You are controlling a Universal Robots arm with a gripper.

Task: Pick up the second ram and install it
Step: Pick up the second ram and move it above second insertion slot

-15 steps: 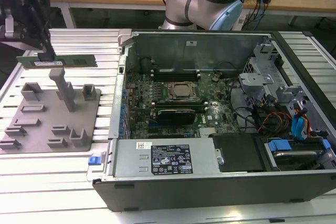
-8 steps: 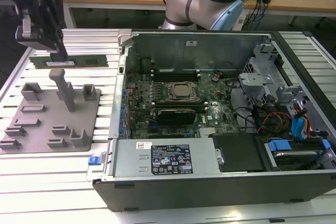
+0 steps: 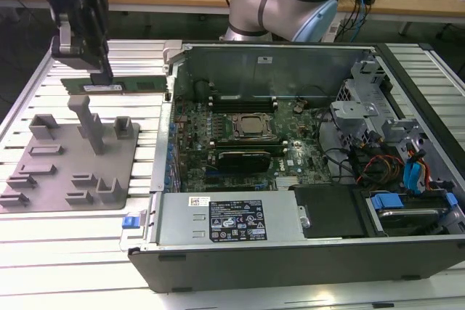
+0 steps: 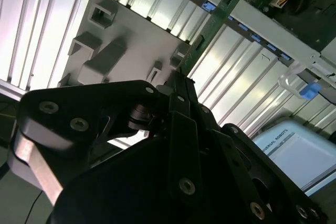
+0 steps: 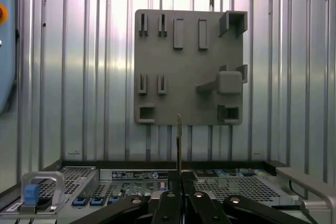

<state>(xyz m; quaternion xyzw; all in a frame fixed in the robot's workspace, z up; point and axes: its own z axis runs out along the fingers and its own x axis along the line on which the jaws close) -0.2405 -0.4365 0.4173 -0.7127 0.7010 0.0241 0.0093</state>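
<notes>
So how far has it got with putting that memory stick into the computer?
Picking up looks done: the fingers are shut on the second ram, holding it in the air near the grey fixture, outside the open computer case. Installing is left: the stick is not yet in any slot on the motherboard.

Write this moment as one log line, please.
claw: shut on ram | ram: in air, off fixture | case: open
</notes>
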